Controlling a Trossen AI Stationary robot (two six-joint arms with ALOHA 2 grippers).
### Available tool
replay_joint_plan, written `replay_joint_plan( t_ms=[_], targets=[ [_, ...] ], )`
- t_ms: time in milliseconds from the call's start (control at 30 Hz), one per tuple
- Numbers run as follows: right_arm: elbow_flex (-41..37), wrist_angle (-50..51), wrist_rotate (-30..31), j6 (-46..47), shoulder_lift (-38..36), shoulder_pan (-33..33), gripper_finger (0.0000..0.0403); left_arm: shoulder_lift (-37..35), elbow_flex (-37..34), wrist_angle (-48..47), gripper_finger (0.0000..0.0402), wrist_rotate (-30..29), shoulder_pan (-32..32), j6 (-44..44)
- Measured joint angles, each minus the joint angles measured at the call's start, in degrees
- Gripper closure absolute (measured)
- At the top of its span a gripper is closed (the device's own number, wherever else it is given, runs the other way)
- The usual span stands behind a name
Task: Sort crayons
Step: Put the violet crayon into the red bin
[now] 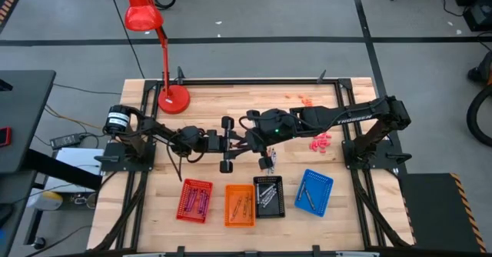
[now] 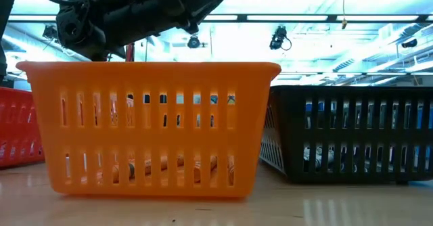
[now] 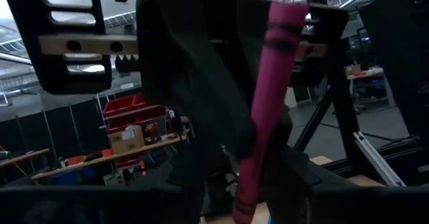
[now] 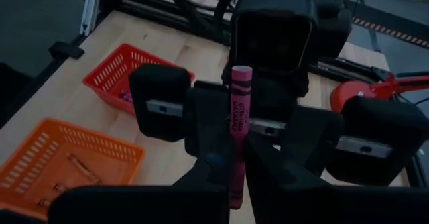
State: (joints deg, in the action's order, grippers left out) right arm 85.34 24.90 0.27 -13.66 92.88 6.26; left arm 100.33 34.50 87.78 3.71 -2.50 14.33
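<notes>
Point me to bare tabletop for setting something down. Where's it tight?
Free: the wood between the red lamp base and the pink bits, and the near right corner beyond the blue tray. Tight: mid-table, where left claw and right claw meet around a magenta crayon, and the four-tray row.

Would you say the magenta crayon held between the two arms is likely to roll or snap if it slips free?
The magenta crayon looks round and thin, so it would probably roll on the wooden table. It seems stiff and light, yet a stick that slender might snap under a hard squeeze.
</notes>
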Motion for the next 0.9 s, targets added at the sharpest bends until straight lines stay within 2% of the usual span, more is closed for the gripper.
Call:
replay_joint_plan(
  t_ms=[300, 700, 900],
  targets=[
    [0.0, 1.4, 0.0, 0.9, 0.0, 0.0, 0.0365, 0.0, 0.0, -0.8, 0.0376, 0.3, 0.0, 0.1],
    [0.0, -0.3, 0.2, 3.0, -1.0, 0.0, 0.0298, 0.0, 0.0, -3.7, 0.0370, 0.0, 0.0, -0.3],
    [0.0, 9.6, 0.3, 5.1, -5.2, 0.0, 0.0292, -1.6, -1.0, -8.0, 0.0373, 0.0, 0.0, -2.3]
  ],
)
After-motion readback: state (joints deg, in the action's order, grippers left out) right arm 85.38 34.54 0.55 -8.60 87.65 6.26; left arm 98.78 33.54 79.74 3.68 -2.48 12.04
